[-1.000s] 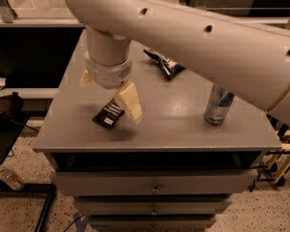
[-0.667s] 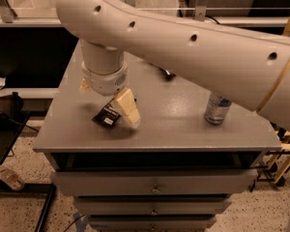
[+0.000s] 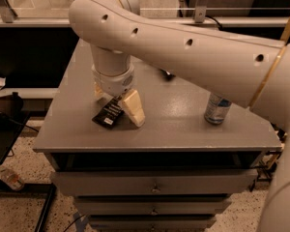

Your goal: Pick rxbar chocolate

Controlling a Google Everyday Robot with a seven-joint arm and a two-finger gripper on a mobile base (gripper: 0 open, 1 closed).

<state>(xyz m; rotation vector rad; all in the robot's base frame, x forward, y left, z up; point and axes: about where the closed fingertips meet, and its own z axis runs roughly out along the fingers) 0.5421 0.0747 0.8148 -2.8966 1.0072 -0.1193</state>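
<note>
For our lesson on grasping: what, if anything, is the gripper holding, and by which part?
Cannot be told: the gripper is down over the upper end of the rxbar chocolate on the table.

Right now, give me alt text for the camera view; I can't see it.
The gripper is low over the front left of the grey cabinet top, jaws open astride the black rxbar chocolate. A drink can stands to the right, partly behind the arm.

The claw [image 3: 117, 108] hangs spread over the rxbar chocolate [image 3: 108, 116] on the table [image 3: 183, 129], near a can [image 3: 216, 109].
</note>
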